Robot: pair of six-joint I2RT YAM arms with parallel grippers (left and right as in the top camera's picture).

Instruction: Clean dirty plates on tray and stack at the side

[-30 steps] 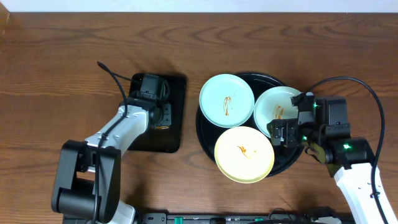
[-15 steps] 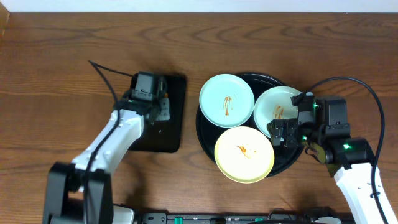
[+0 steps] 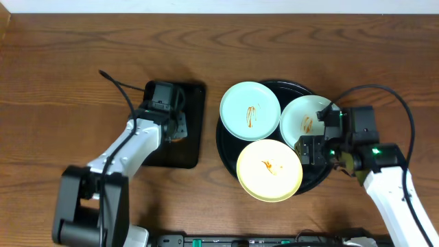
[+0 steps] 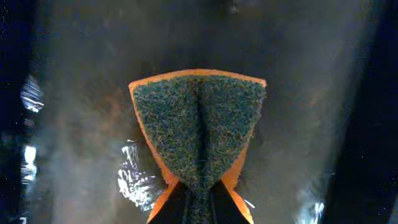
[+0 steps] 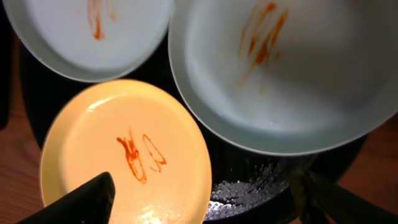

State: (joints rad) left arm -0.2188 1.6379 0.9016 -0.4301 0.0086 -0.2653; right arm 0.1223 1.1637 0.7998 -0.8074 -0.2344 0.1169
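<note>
Three smeared plates lie on the round black tray (image 3: 227, 143): a mint-blue plate (image 3: 250, 110) at back left, a second mint-blue plate (image 3: 304, 116) at right, a pale yellow plate (image 3: 269, 170) in front. The right wrist view shows the same yellow plate (image 5: 124, 155) and the right mint plate (image 5: 280, 81). My right gripper (image 3: 317, 140) is open over the tray's right side, its fingers (image 5: 205, 199) wide apart above the yellow plate's edge and the tray floor. My left gripper (image 3: 175, 127) is shut on a sponge (image 4: 199, 124), orange with a dark green scouring face, over the rectangular tray.
A rectangular black tray (image 3: 191, 147) lies left of the round tray, its wet floor (image 4: 81, 124) under the sponge. Dark-brown wood tabletop (image 3: 62, 89) surrounds both trays. A black cable loops over my left arm.
My left arm has shifted a little over the rectangular tray. My right gripper has come down slightly over the round tray. The plates have not moved.
</note>
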